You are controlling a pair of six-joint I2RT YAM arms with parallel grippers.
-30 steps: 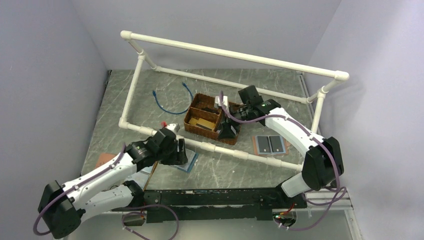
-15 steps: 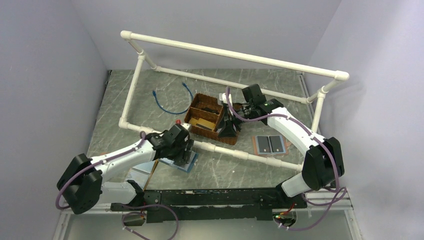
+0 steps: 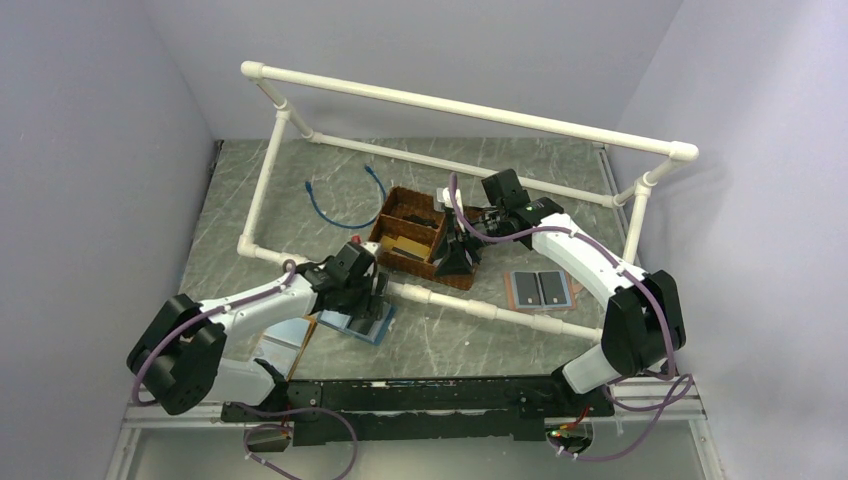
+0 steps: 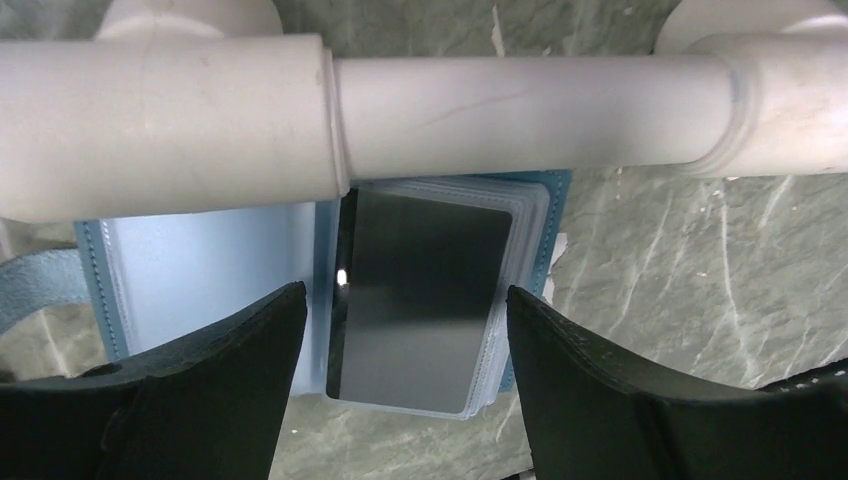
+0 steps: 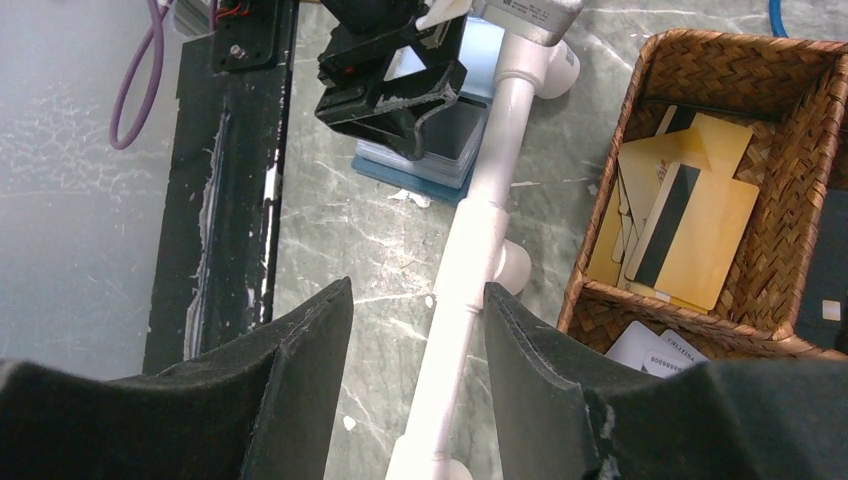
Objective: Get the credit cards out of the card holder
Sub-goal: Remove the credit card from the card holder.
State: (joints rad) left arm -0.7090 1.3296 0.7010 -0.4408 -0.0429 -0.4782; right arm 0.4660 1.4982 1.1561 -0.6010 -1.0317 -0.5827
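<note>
Left gripper (image 4: 405, 395) spread wide over card holder (image 4: 200, 265) beside white pipe (image 4: 500, 110); dark credit card (image 4: 420, 300) between its fingers (image 4: 200, 390). Right gripper (image 5: 415, 340) spread, above same pipe.

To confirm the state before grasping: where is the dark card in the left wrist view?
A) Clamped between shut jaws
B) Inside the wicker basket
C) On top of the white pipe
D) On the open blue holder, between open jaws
D: the dark card lies on the open card holder, and the left gripper has its jaws apart on either side of it.
</note>
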